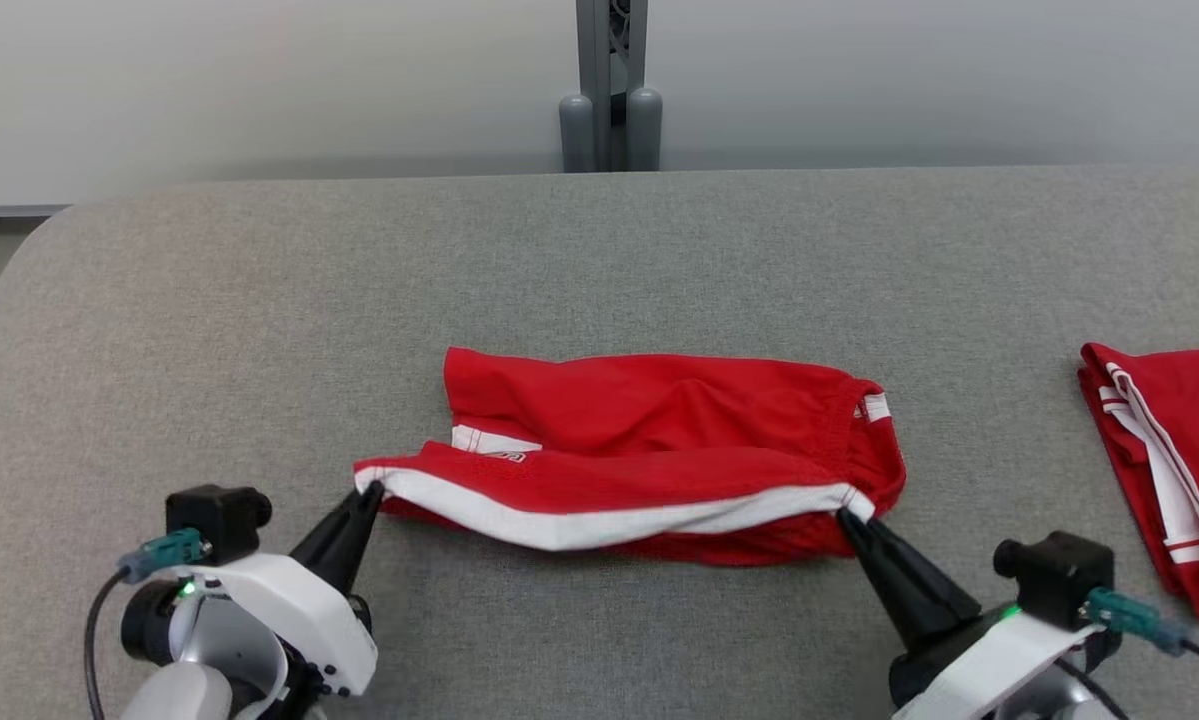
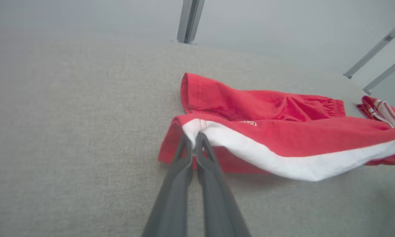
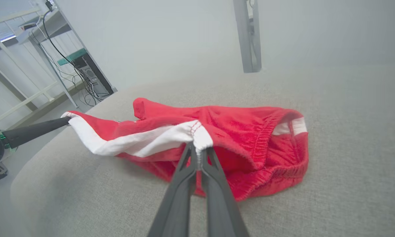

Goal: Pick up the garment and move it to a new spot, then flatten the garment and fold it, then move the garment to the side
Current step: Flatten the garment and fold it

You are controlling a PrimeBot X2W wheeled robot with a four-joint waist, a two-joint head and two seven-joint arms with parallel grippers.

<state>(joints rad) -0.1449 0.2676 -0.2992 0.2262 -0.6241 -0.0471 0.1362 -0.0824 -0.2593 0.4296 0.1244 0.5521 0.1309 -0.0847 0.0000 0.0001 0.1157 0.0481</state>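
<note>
Garment (image 1: 659, 425) hangs stretched between left tool (image 1: 371, 492) and right tool (image 1: 843, 516), each clenched on one near corner.

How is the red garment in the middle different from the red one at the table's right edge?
The middle garment is pinched at both hem ends by the left gripper and right gripper; the right-edge garment lies untouched. The middle garment spreads wide; the right-edge garment is compact, partly out of frame. The middle one has a broad white band, the other thin stripes. Both are red, on the grey table.
</note>
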